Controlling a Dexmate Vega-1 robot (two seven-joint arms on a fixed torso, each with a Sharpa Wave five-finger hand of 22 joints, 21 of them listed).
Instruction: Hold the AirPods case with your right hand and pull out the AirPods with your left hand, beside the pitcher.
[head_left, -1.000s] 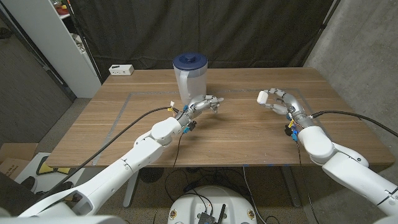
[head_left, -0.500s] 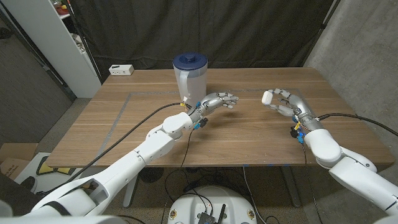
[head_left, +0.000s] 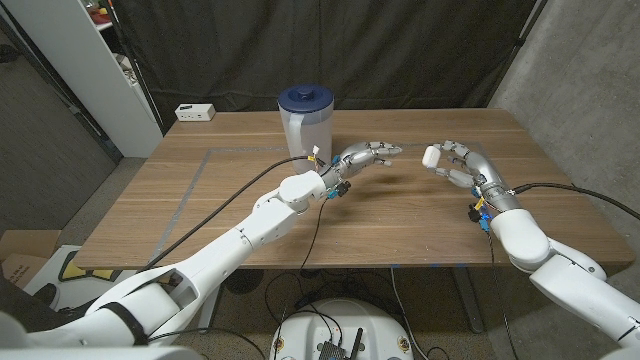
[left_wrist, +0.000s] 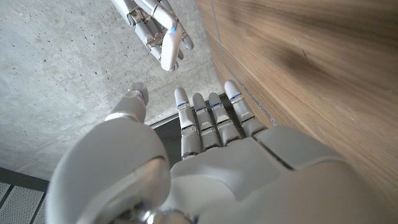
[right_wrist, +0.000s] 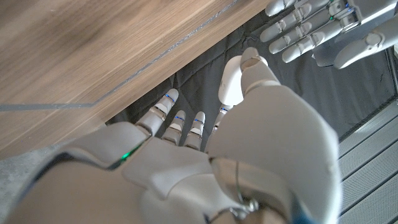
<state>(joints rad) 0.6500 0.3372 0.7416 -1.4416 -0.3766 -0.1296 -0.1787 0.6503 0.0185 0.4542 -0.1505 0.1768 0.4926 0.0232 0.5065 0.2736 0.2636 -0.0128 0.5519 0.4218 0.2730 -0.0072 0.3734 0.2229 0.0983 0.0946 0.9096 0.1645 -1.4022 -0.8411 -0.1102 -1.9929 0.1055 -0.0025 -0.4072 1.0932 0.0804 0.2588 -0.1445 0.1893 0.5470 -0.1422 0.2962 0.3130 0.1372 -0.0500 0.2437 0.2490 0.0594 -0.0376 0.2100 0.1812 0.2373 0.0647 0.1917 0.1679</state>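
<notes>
Right hand (head_left: 455, 165): you have it raised over the table's right half, thumb and fingertips pinching the white AirPods case (head_left: 431, 157), which faces the other hand; in the right wrist view the case (right_wrist: 231, 81) sits pinched under the thumb. Left hand (head_left: 368, 157): raised mid-table, fingers spread and straight, holding nothing; fingertips (left_wrist: 180, 96) point at the case, near but apart from it. Pitcher (head_left: 304, 125): clear, blue lid, upright behind your left forearm, near the far edge. Table (head_left: 400, 225): bare wood lies under both hands and toward the near edge; white box (head_left: 196, 112) at the far left corner.
</notes>
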